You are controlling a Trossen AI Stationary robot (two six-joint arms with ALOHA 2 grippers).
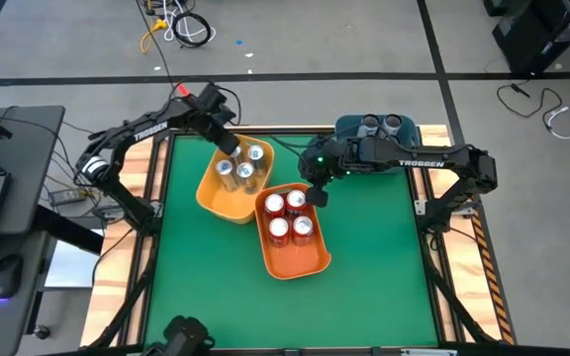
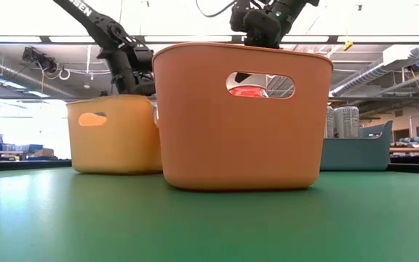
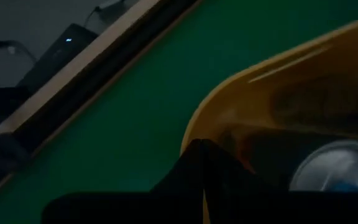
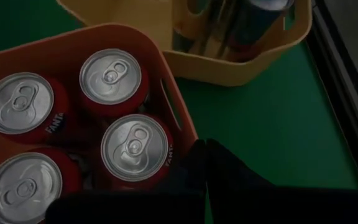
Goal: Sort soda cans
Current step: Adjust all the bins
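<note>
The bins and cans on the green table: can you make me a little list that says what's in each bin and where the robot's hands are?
orange bin: four red cans, upright
yellow bin: silver cans with teal-marked tops
blue bin: dark grey cans
left gripper: over the yellow bin's far edge, fingers together, empty
right gripper: over the orange bin's far corner, fingers together, empty
table: green
</note>
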